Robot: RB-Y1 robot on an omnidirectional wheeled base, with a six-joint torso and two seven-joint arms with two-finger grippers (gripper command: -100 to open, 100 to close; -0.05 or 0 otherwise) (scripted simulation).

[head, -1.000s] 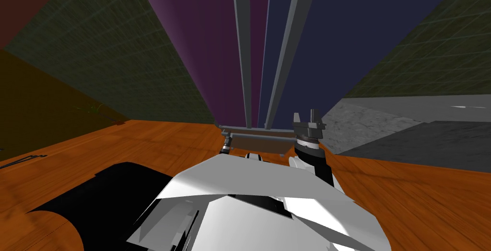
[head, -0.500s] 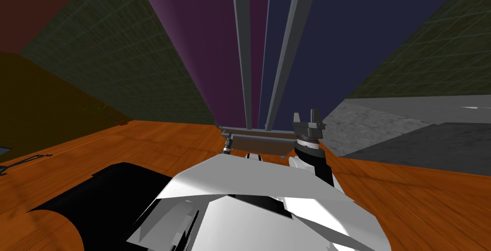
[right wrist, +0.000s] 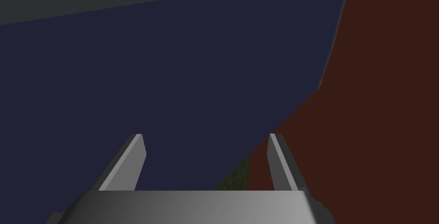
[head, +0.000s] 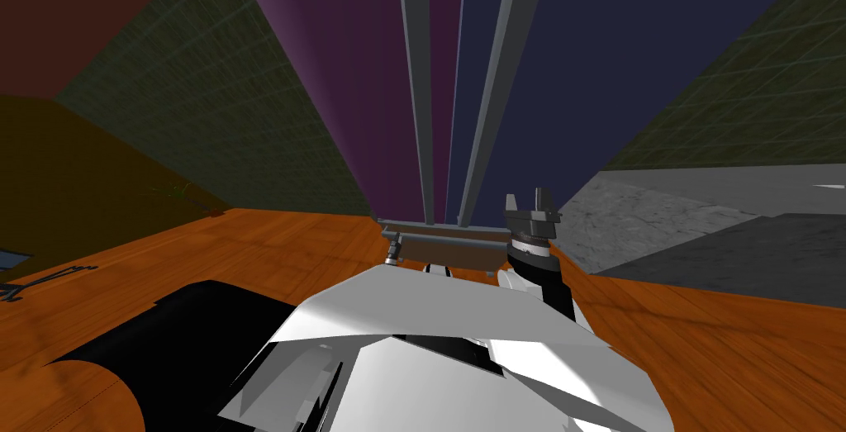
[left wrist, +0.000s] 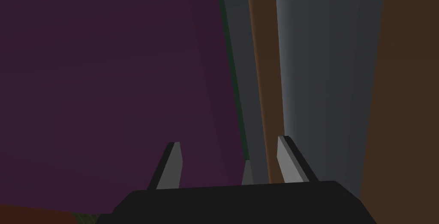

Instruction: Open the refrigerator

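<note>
The refrigerator stands straight ahead, with a purple left door (head: 347,80) and a dark blue right door (head: 595,55). Two grey vertical handles (head: 417,80) (head: 496,80) flank the seam between them. My left gripper (head: 394,245) is low at the foot of the left handle. In the left wrist view its fingers (left wrist: 173,165) stand apart at the purple door (left wrist: 107,71), and the thin grey edge below the door runs between them without visible contact. My right gripper (head: 525,201) is open in front of the blue door (right wrist: 171,71), holding nothing.
A grey counter (head: 702,204) juts out at the right, close to my right arm. Dark tiled walls (head: 206,105) rise on both sides of the fridge. Orange wood floor (head: 248,245) spreads left and right. A grey horizontal bar (head: 450,239) crosses the fridge's base.
My left gripper has barely moved at the foot of the left handle. The head view has shifted a little to the left. The right arm has not moved.
</note>
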